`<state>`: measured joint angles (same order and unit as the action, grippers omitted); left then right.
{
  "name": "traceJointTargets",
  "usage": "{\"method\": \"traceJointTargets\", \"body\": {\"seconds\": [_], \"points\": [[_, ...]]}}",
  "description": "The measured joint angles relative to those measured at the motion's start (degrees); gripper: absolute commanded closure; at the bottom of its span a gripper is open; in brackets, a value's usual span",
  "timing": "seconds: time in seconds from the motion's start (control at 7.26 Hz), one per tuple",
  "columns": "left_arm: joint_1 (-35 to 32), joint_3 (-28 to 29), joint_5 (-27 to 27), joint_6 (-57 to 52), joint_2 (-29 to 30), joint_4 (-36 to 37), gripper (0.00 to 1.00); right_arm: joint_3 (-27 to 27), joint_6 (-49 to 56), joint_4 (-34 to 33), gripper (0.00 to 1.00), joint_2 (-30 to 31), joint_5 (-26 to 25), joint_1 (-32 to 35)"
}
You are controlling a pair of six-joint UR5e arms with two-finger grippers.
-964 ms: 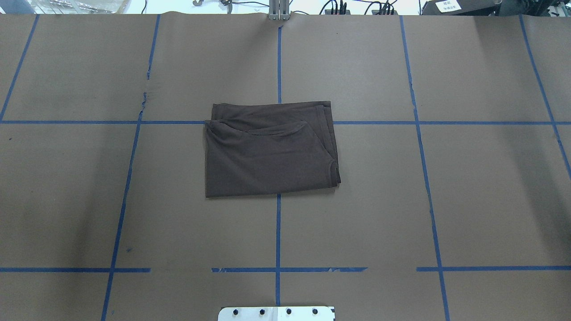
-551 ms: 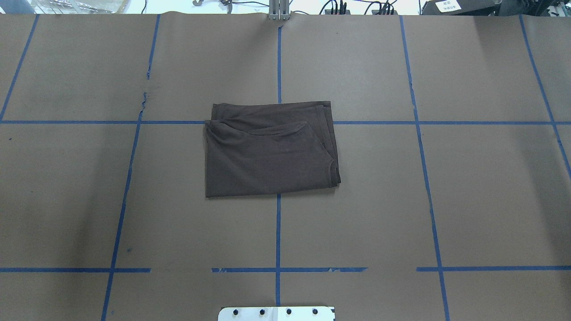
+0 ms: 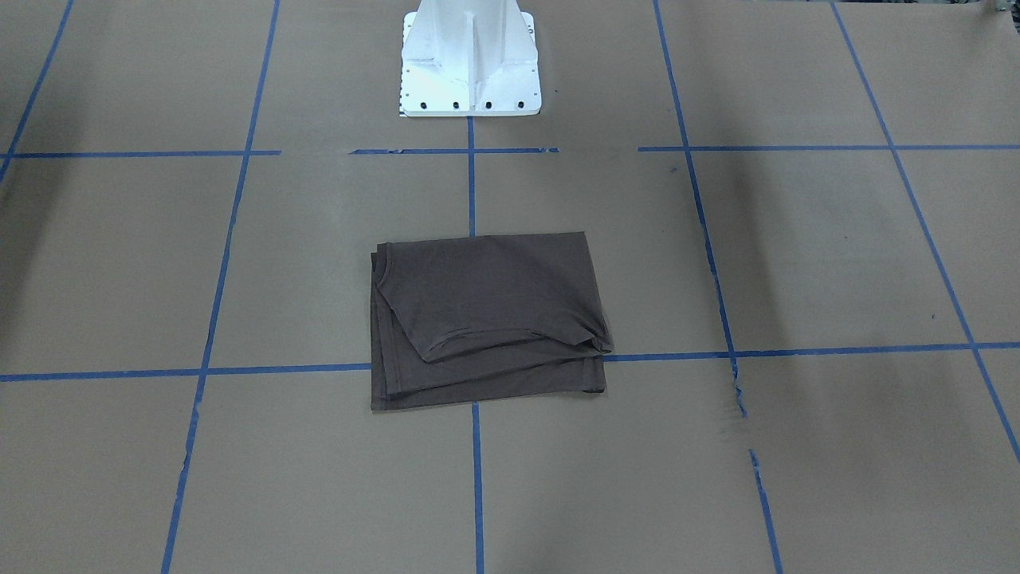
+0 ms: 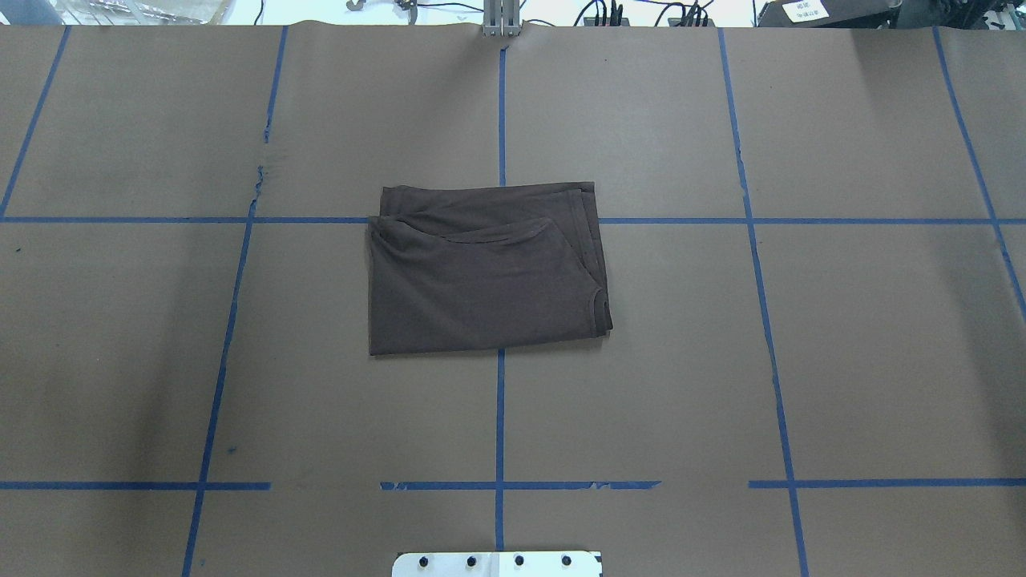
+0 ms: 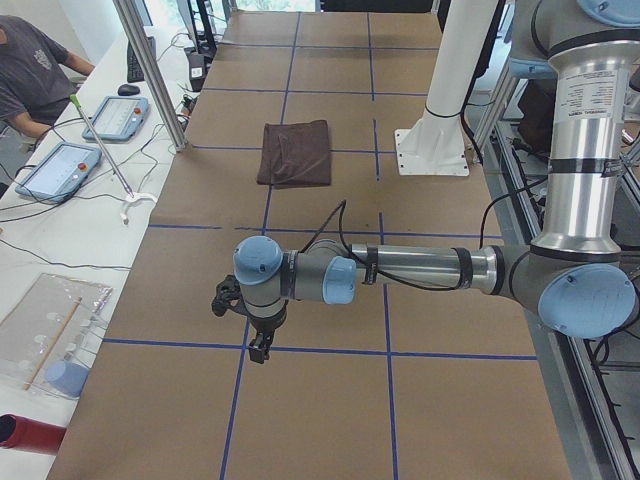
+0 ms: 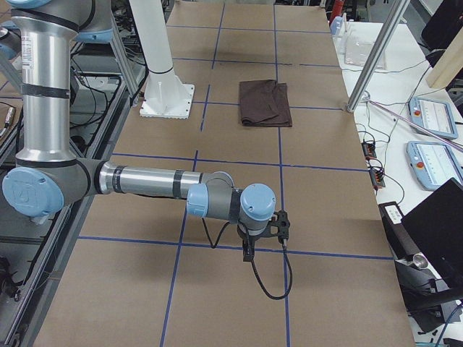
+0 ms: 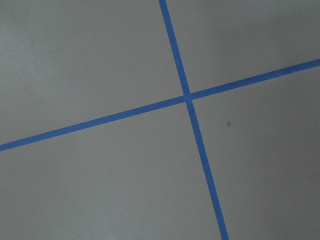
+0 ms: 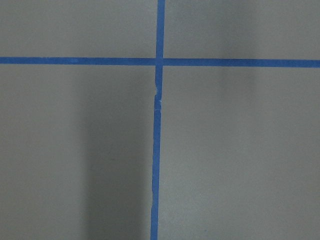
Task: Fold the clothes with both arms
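Observation:
The clothes are one dark brown T-shirt (image 4: 485, 276) folded into a flat rectangle at the table's middle, also in the front-facing view (image 3: 486, 315) and both side views (image 5: 295, 152) (image 6: 265, 102). Neither arm touches it. My left gripper (image 5: 256, 345) hangs over the brown paper far from the shirt, near the table's left end. My right gripper (image 6: 249, 249) hangs likewise near the right end. Each shows only in a side view, so I cannot tell whether it is open or shut. Both wrist views show only paper and blue tape lines.
The white pedestal base (image 3: 470, 56) stands at the robot's side of the table. A side table with tablets (image 5: 60, 165) and cables runs along the far edge, with a seated person (image 5: 30, 70) there. Metal posts (image 5: 150, 70) (image 6: 376, 58) rise at that edge.

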<state>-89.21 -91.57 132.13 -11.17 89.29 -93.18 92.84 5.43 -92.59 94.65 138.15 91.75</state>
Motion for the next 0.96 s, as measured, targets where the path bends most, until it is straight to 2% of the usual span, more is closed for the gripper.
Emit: {"method": "traceJointTargets", "body": {"seconds": [0.41,0.96], "points": [[0.00,0.01,0.06,5.93,0.00,-0.12,0.00,0.13,-0.07,0.04,0.00,0.00,0.04,0.01],[0.00,-0.01,0.06,6.68,0.09,-0.16,0.00,0.15,0.00,0.04,0.00,-0.29,0.09,0.01]]}}
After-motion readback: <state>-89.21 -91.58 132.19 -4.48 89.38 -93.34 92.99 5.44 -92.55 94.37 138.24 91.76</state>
